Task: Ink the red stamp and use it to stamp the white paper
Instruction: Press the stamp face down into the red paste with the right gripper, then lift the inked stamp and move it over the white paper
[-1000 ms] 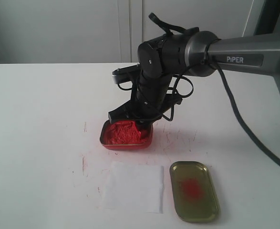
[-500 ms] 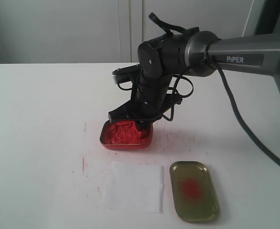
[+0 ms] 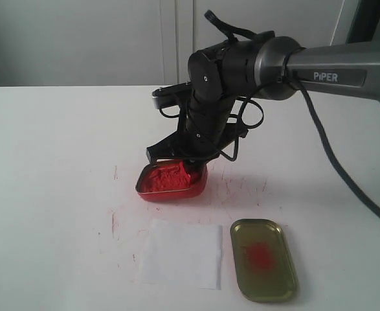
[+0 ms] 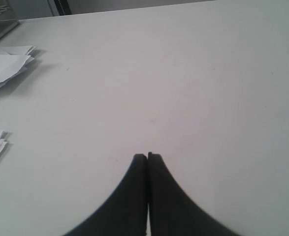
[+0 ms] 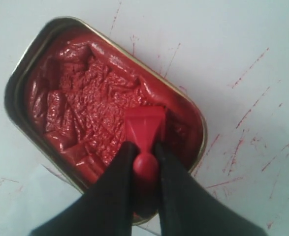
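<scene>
Red stamp (image 5: 145, 129), clamped in the right gripper (image 5: 143, 148), meets the paste in the tin (image 5: 17, 78) directly below. White paper (image 3: 180, 253) and gold lid (image 3: 264, 259) lie nearby on the red-streaked white table (image 3: 47, 162), with pale cabinet doors (image 3: 79, 39) beyond. The left gripper (image 4: 147, 157) hangs with jaws together.

1. Exterior view: bright, even, diffuse light. The white table (image 3: 47, 162) is nearly washed out, so the white paper (image 3: 180, 253) barely stands apart.
2. A soft shadow lies under the red tin (image 3: 170, 193); the gold lid (image 3: 277, 285) has a dull sheen.
3. Left wrist view: flat, pale light. The left gripper (image 4: 147, 156) is a soft-edged black silhouette.
4. Right wrist view: the paste (image 5: 85, 103) glistens. The red stamp (image 5: 144, 129) is fairly sharp, while the right gripper (image 5: 144, 146) is blurred near the lens.
</scene>
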`<action>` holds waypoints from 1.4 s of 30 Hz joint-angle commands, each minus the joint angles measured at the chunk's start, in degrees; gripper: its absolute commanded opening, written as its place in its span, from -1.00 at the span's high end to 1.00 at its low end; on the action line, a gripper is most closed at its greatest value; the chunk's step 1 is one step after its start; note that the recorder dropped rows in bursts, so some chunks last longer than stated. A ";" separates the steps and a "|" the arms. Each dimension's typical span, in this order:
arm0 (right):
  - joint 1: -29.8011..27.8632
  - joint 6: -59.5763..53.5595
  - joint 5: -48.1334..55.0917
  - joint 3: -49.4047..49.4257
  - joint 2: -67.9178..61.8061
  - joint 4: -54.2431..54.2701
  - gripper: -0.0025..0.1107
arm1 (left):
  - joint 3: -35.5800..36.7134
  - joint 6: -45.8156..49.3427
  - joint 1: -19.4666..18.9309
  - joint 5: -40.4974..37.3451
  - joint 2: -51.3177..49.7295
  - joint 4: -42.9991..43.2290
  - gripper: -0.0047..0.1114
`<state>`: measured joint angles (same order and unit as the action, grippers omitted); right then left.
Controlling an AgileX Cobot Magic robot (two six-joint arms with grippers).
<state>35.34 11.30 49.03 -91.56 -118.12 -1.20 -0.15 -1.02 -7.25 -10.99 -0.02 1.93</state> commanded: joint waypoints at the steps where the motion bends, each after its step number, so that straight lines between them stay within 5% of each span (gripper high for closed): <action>1: 0.03 -0.15 -0.32 0.06 1.02 -0.41 0.96 | 0.15 -0.22 0.01 0.17 0.02 -0.16 0.92; 24: 1.49 -1.48 2.55 0.72 2.04 -0.91 0.96 | 0.15 -0.22 0.01 0.17 0.02 -0.16 0.92; 42: 5.16 -3.73 1.25 13.10 10.71 -0.39 0.96 | 0.15 -0.22 0.01 0.17 0.02 -0.16 0.92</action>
<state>39.49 8.41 50.94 -80.13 -108.90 -1.55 -0.15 -1.02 -7.25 -10.99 -0.02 1.93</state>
